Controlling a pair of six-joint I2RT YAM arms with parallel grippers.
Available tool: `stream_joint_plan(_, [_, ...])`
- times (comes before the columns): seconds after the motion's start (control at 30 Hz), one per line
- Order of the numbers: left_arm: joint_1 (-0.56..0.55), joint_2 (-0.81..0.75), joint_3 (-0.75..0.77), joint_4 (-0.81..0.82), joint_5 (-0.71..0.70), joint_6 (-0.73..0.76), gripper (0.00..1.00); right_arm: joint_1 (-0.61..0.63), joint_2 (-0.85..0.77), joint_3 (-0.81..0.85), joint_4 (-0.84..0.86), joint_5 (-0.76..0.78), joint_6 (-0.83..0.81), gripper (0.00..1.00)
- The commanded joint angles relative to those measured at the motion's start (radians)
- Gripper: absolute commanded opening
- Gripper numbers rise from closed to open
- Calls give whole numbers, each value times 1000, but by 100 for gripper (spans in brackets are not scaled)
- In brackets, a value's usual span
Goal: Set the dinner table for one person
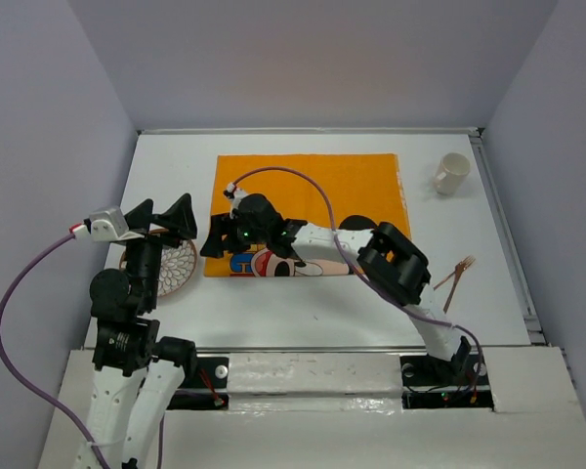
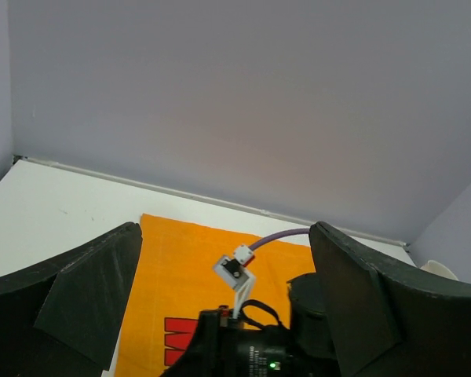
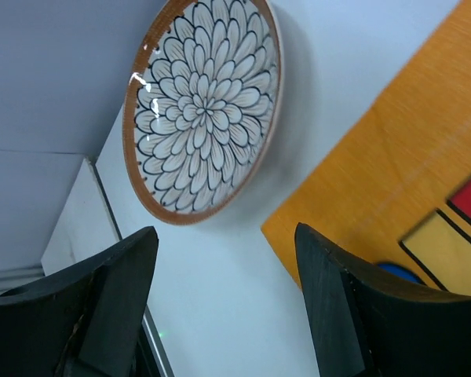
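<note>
Item count:
- desk [image 1: 303,318] x1
- orange mat [image 1: 313,181] x1, cartoon print
- plate [image 1: 182,266] x1, petal pattern, brown rim
- cup [image 1: 451,173] x1, cream
- wooden utensils x2, thin and crossed; type unclear
- arms x2: left arm [image 1: 127,322], right arm [image 1: 396,264]
- hands x2: left hand [image 2: 225,232], right hand [image 3: 226,236]; two fingers each, four total
- purple cables [image 1: 8,308] x2, one per arm
- green LED [image 1: 244,234] x1, lit, on right wrist
</note>
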Motion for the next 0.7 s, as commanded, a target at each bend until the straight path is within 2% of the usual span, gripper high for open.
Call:
stream_joint_plan(0.0, [22,8,13,65,-6,-6,99,18,134,190,5,-51,47,75])
stream_joint_plan(0.07, [22,11,13,66,-6,-6,99,28,189,291,-34,-59,63,73])
stream_joint_plan(0.3, [23,8,11,66,-3,-1,99,37,367,464,-104,-64,146,63])
stream_joint_plan(0.4, [23,6,11,66,0,-3,99,37,399,518,-121,-65,168,48])
stream_joint_plan(0.43, [23,5,11,66,2,0,99,37,406,526,-123,-67,182,38])
stream_joint_plan(0.5, [20,5,11,66,2,0,99,37,418,538,-121,-62,195,33])
stream_joint_plan(0.53, [20,3,11,66,2,0,99,37,419,544,-121,-56,206,26])
stream_joint_plan(0.67, [14,3,10,65,3,2,99,37,433,577,-121,-47,221,25])
